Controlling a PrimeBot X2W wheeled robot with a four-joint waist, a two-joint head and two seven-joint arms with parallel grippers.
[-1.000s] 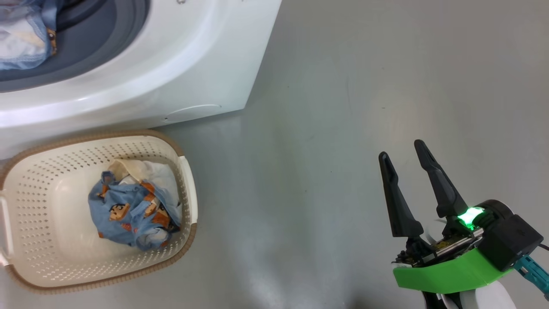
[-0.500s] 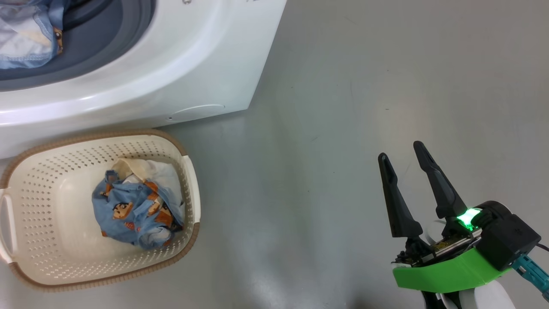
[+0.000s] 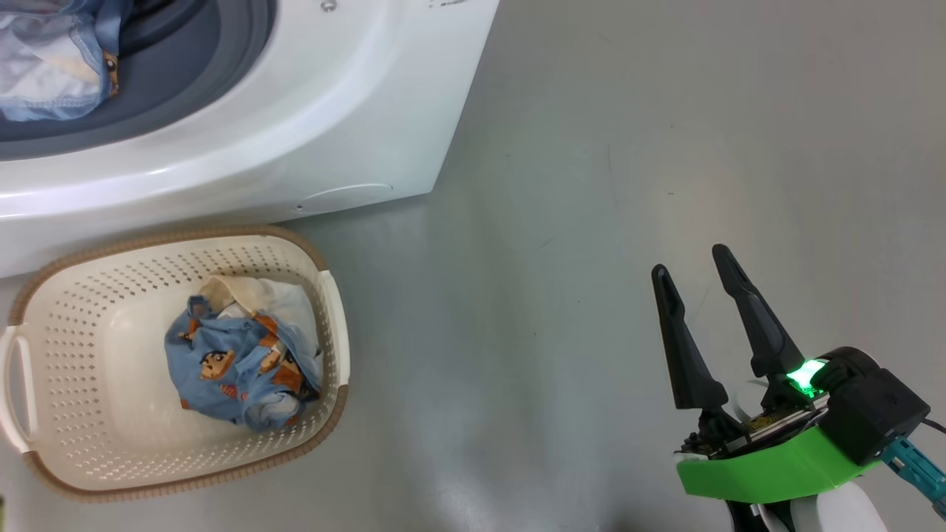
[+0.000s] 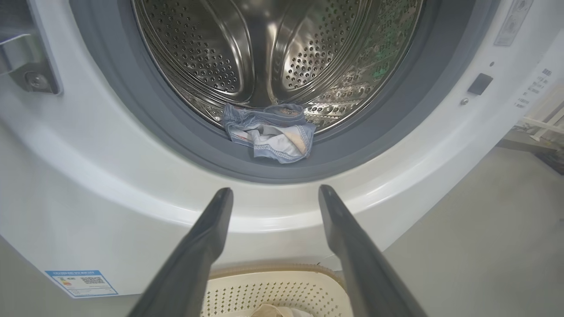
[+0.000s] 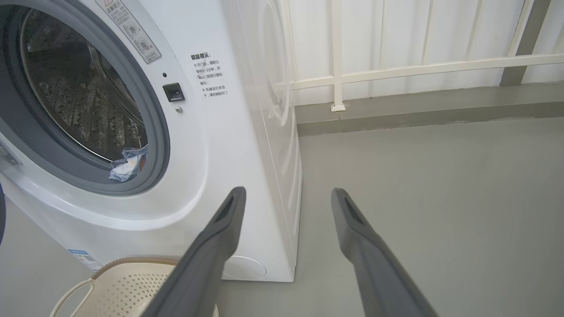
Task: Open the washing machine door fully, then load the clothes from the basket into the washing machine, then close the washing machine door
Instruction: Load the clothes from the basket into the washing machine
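Partway: one blue garment [image 4: 269,132] lies at the drum mouth of the washing machine [image 3: 295,111]; bear-print clothes [image 3: 236,366] wait in the basket [image 3: 170,238] just in front of it; left gripper [image 4: 276,189] and right gripper [image 3: 690,260] gape wide, empty; shutting it comes last.

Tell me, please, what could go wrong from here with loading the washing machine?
1. The garment already loaded lies across the grey gasket rather than deep in the drum; it could get pinched at closing.
2. The clothes left in the basket are bunched together; the open left gripper may lift the blue piece and leave the cream cloth behind.
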